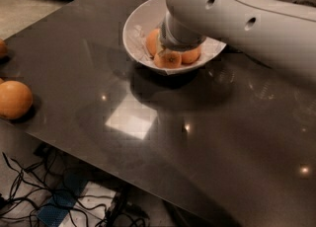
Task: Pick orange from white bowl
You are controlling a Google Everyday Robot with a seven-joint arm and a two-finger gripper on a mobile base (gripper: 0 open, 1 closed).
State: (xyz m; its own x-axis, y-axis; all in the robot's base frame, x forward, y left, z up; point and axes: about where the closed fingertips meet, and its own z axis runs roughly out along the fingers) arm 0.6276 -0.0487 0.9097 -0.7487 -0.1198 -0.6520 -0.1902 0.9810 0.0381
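Observation:
The white bowl sits at the back middle of the dark table, lined with thin paper. Three oranges show in it: one at the front with its stem mark up, one on the left and one on the right. My white arm comes in from the right and bends down over the bowl. The gripper is down inside the bowl among the oranges, mostly hidden under the wrist.
Another orange lies near the left edge of the table, and part of one more shows farther back at the frame's edge. Cables lie on the floor below the table's front edge.

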